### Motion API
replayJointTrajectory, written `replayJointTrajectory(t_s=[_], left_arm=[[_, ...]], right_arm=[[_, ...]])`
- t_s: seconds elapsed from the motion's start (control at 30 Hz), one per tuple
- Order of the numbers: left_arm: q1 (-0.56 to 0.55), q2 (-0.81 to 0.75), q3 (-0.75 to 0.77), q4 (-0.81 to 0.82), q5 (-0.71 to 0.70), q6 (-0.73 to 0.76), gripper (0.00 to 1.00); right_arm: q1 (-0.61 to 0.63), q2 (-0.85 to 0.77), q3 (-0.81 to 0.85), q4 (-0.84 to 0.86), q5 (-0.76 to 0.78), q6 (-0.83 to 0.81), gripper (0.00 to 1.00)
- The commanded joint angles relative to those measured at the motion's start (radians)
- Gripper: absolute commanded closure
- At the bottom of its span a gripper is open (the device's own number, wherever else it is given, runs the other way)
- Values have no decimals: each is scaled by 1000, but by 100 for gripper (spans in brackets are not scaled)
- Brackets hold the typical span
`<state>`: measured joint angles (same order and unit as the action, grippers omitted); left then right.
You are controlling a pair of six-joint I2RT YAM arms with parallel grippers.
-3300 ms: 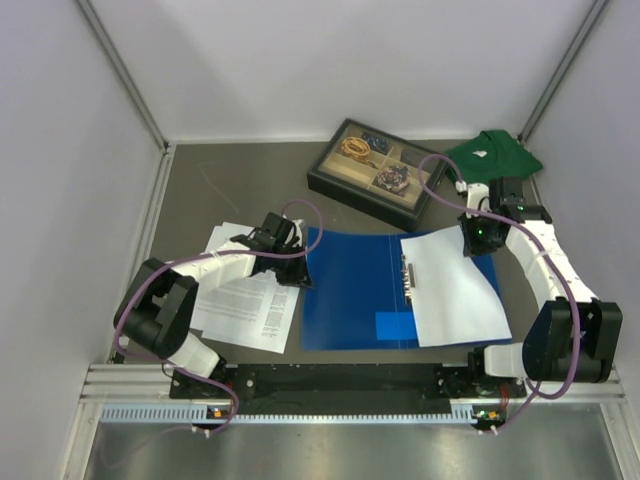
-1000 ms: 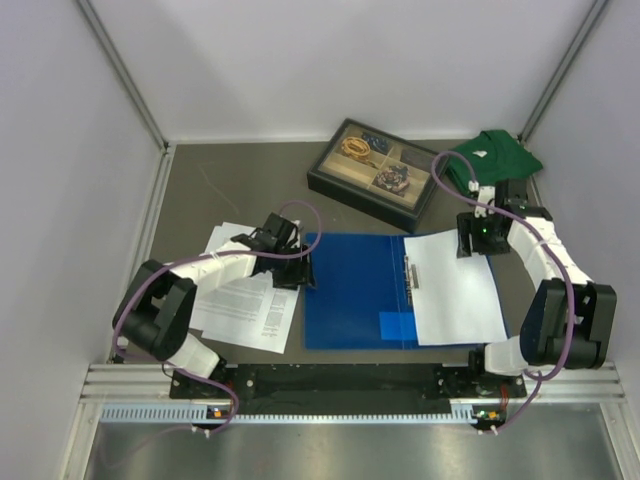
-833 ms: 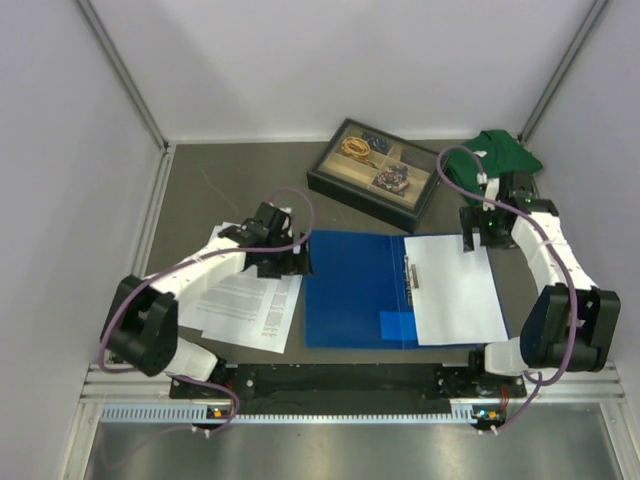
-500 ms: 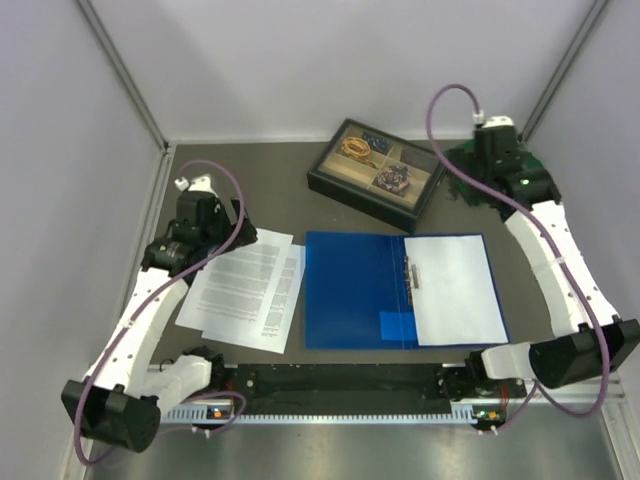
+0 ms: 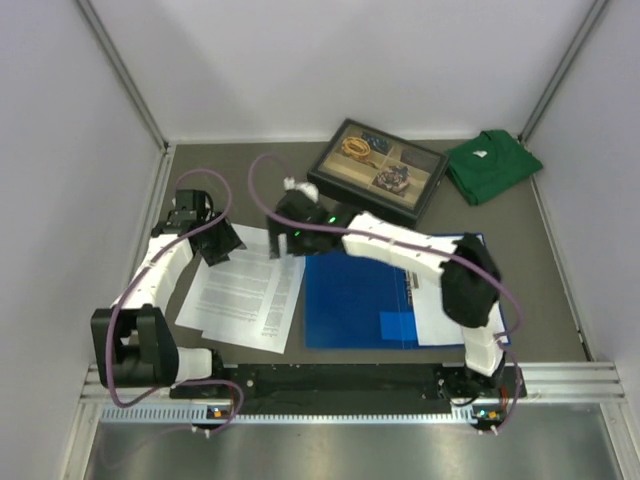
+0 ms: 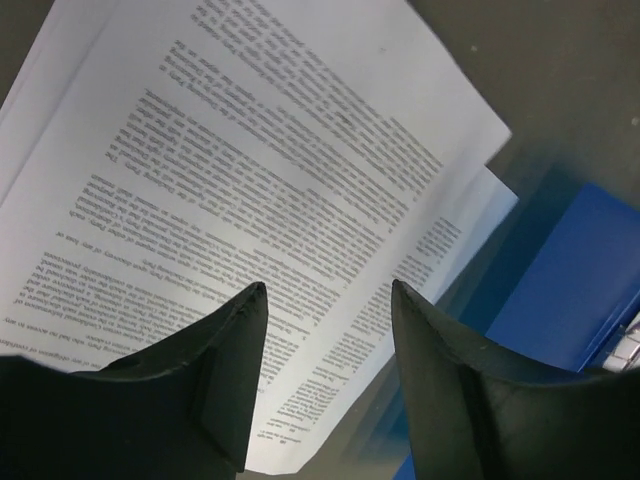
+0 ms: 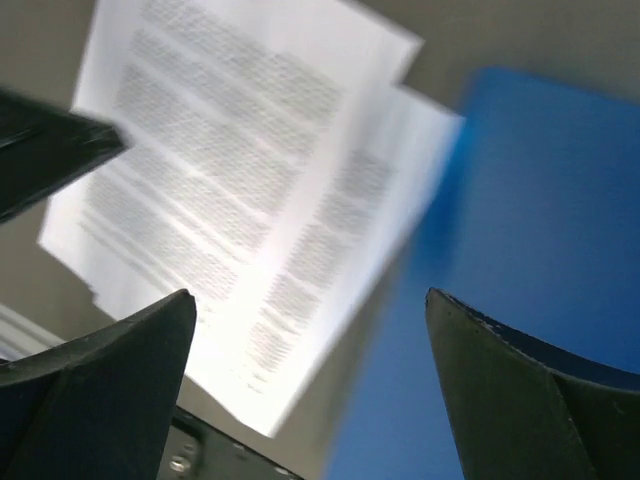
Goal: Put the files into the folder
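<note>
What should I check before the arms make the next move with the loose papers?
1. Folder lies open: ok.
2. Left gripper open and empty: ok.
3. Right gripper open and empty: ok.
4. Files in a grip: not ok; they lie loose, left of the folder.
5. Files squared up: not ok; the sheets are fanned.
6. Either gripper touching paper: no.

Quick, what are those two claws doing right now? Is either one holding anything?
Left gripper: open, holding nothing, over the files.
Right gripper: wide open, holding nothing.
</note>
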<state>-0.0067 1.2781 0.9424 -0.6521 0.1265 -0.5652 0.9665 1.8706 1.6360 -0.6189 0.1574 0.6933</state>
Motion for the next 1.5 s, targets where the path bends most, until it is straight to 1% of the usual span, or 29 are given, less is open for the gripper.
replayJointTrajectory(t_s=[0.0, 0.03, 0.07, 0.1, 0.17, 0.23, 0.27, 0.37, 0.47, 0.57, 0.77, 1.03, 1.33, 1.47], left_arm=[[73, 119, 51, -1, 110, 31, 41], [83, 168, 64, -17, 99, 37, 40], [89, 184, 65, -21, 81, 44, 40], [97, 197, 50, -18, 78, 42, 40], [125, 233, 33, -7, 81, 41, 41], [137, 266, 21, -9, 117, 37, 42], [139, 274, 15, -9, 117, 28, 42], [143, 297, 3, -20, 91, 10, 42], [149, 305, -13, -14, 84, -10, 42], [154, 317, -30, -6, 65, -25, 42], [163, 352, -82, 28, 58, -39, 43], [174, 385, -108, 37, 55, -29, 41], [175, 395, -128, 43, 48, -21, 41], [175, 406, -134, 49, 52, -13, 41]], right_arm=[[127, 150, 177, 33, -16, 234, 9], [135, 168, 162, 56, -30, 270, 12], [144, 179, 150, 91, -53, 320, 21], [147, 203, 140, 137, -77, 346, 23], [158, 226, 140, 136, -76, 383, 32], [166, 246, 142, 108, -42, 403, 36], [172, 246, 134, 108, -33, 423, 39], [181, 246, 104, 85, 1, 481, 43], [190, 249, 55, 105, 14, 524, 43], [193, 274, 42, 117, -1, 538, 43], [195, 294, 18, 142, 8, 529, 41], [195, 324, -59, 266, -15, 563, 41], [209, 352, -80, 335, -7, 603, 41], [209, 323, -131, 450, -4, 569, 40]])
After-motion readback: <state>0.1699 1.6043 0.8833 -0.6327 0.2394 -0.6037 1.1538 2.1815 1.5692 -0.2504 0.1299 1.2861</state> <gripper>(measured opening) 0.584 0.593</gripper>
